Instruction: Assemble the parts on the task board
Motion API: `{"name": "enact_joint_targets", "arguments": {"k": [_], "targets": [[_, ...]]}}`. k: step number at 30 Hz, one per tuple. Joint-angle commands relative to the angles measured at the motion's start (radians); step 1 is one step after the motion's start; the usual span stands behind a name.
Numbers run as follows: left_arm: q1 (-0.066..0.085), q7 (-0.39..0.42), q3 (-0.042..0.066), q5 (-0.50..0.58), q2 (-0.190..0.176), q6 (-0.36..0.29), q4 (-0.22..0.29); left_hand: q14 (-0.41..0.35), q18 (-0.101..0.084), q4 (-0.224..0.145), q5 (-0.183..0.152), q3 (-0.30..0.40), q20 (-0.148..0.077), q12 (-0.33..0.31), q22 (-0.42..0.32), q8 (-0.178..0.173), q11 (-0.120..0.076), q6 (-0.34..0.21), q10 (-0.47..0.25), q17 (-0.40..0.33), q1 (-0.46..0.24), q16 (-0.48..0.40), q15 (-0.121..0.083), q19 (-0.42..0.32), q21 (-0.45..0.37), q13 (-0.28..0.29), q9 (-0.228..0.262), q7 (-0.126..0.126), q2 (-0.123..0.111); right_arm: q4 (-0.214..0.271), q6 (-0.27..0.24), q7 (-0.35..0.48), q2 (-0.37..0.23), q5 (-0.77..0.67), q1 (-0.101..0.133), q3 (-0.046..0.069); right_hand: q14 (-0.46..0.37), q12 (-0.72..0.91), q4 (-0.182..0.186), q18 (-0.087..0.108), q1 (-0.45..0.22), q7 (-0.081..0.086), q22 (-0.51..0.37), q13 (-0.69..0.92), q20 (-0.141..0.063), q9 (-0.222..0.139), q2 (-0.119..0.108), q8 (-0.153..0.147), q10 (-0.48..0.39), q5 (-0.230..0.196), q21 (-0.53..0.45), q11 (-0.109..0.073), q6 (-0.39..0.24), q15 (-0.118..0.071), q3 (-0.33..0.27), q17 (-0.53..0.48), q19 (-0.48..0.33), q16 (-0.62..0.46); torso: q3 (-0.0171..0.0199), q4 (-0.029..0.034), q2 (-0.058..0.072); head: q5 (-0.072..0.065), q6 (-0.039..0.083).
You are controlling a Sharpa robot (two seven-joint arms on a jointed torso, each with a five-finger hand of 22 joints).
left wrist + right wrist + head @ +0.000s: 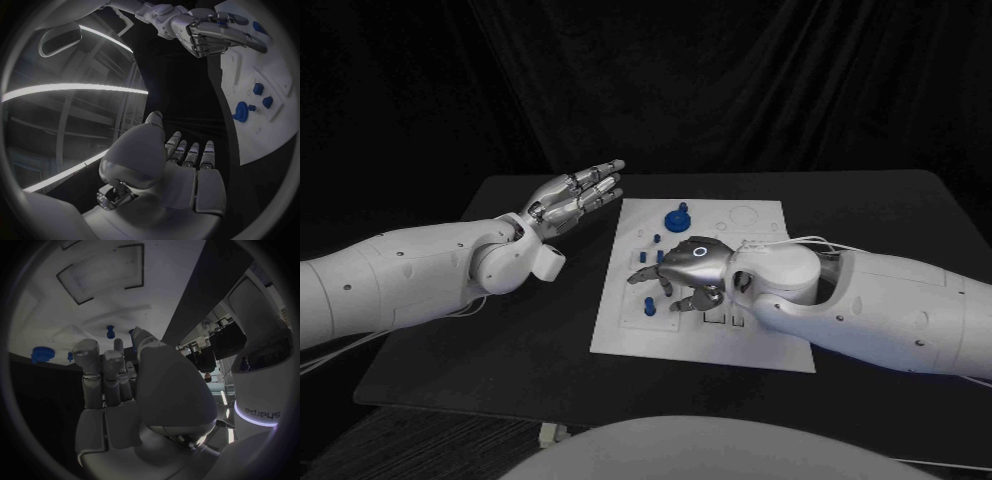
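Hovering over the board's (733, 345) left half amid blue parts (655, 256), right hand (687, 270) curled downward, grip impossible to tell, left hand (571, 198) spread empty off its far-left corner, next needing a clean pinch.

Right hand (687, 272) hovers over the task board (759, 345) — left hand (574, 195) held flat beside it.
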Motion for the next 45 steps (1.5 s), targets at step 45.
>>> {"name": "enact_joint_targets", "arguments": {"k": [45], "targets": [[-0.002,0.049,0.001,-0.030,-0.009,-0.046,0.026,0.000,0.016,0.014,-0.011,-0.008,0.005,0.042,-0.002,0.018,0.031,0.034,0.008,-0.001,0.009,-0.004,-0.015,-0.001,-0.003,0.005,0.002,0.015,-0.005,0.078,0.351,-0.568,-0.326,0.447,0.200,0.001,0.242,1.106,0.001,-0.113,-0.629,0.044,0.257,1.253,-0.106,0.221,0.223,0.218,0.665,-0.076,0.653,-0.134,0.774,-0.112,-0.184,0.644,0.255,0.327,-0.0009,-0.0016,-0.001,-0.089,0.000]]}}
